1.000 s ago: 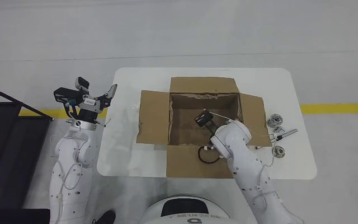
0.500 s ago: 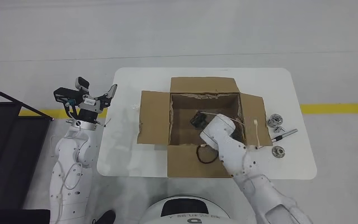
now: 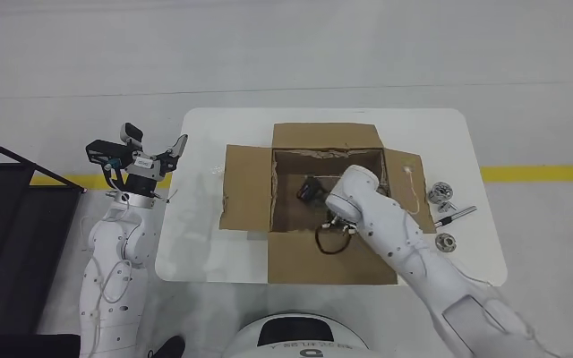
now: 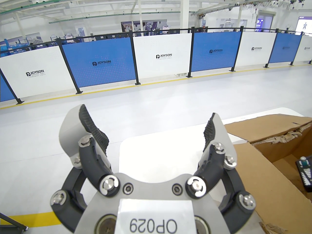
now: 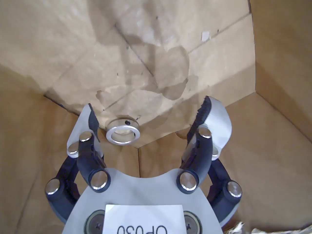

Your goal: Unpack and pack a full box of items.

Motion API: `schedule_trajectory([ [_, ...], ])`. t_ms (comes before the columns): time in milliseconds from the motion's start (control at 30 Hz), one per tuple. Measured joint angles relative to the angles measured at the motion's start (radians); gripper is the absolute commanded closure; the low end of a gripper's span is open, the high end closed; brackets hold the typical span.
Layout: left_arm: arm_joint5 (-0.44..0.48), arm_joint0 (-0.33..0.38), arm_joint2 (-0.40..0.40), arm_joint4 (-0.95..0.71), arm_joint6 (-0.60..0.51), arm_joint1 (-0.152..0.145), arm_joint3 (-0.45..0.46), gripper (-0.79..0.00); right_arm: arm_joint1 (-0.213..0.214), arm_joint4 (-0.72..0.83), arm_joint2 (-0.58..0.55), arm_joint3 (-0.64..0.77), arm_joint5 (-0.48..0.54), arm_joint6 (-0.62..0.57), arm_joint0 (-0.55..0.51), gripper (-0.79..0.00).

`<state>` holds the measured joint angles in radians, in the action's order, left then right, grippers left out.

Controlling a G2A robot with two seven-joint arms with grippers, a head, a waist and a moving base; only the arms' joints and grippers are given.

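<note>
Cardboard box (image 3: 246, 188) stood open on the table (image 3: 206, 233), all four flaps folded out. The right gripper (image 5: 148, 104) was down inside the box, fingers spread wide and holding nothing. A metal ring (image 5: 123, 132) lay flat on the box floor, close into a corner, between the fingers but much nearer one of them. The left gripper (image 4: 148, 132) hung outside the box, off its left flap, likewise wide and empty. Two metal fittings (image 3: 440, 192) and a rod (image 3: 457, 213) lay on the table beyond the box's right flap, and the right arm's own black cable loop (image 3: 333, 243) hung over its near flap. Judged step: unpacking, with the ring as the item in hand. The next move would call for centring the fingers over the ring, lowering to the box floor and closing. The nearby box walls leave little room for the outer finger.
</note>
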<state>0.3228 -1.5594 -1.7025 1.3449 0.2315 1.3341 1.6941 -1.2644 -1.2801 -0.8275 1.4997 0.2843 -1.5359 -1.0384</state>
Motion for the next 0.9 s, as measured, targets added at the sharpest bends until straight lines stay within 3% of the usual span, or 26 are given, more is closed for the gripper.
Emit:
schedule_trajectory([
  [333,0.0,0.0,0.0,0.0,0.0,0.0,0.0,-0.785,0.171,0.102,-0.009,0.182,-0.004,0.0,-0.054,-0.723],
  [400,0.0,0.0,0.0,0.0,0.0,0.0,0.0,-0.785,0.195,0.09,-0.01,0.203,-0.026,0.0,-0.062,-0.613],
  [467,0.0,0.0,0.0,0.0,0.0,0.0,0.0,-0.785,0.212,0.073,0.009,0.203,-0.044,0.0,-0.057,-0.613],
  [567,0.0,0.0,0.0,0.0,0.0,0.0,0.0,-0.785,0.225,0.057,0.065,0.173,-0.055,0.0,-0.026,-0.628],
  [767,0.0,0.0,0.0,0.0,0.0,0.0,0.0,-0.785,0.223,0.086,0.204,0.092,-0.122,0.0,0.072,-0.539],
  [833,0.0,0.0,0.0,0.0,0.0,0.0,0.0,-0.785,0.221,0.101,0.244,0.075,-0.142,0.0,0.102,-0.366],
  [900,0.0,0.0,0.0,0.0,0.0,0.0,0.0,-0.785,0.219,0.118,0.289,0.053,-0.168,0.0,0.136,-0.311],
])
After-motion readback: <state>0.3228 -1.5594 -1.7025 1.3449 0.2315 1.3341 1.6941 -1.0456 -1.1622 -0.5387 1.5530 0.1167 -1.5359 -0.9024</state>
